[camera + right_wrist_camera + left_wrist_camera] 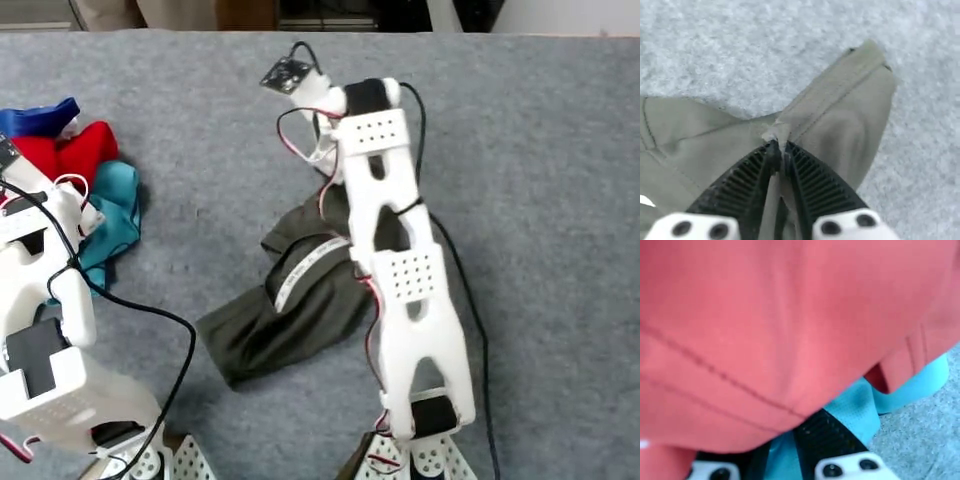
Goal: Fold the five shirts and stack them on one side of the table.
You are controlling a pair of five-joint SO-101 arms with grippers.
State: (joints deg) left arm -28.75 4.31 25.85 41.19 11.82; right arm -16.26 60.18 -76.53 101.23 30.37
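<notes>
Firstly, in the right wrist view, the right tool (779, 150) is pressed together and pinches a small fold of the olive shirt (840, 115). Its ribbed black pads (812, 182) meet on the cloth. The high view does not show this grip, because the right arm (395, 260) lies across the same shirt (290, 310) and covers its right end.

The left tool (805, 440) is pressed deep into the red shirt (790, 330), with the teal shirt (855, 410) under it. This tool is closed, though the cloth covers part of it.

From above, the left arm (45, 300) stands over a loose pile at the counter's side: red (75, 150), blue shirt (35, 115) and teal (115, 210). The olive shirt lies crumpled near the centre, perhaps half folded, with a pale strip (305, 265) across it. The counter (550, 200) has a grey, felt-like cover.
</notes>
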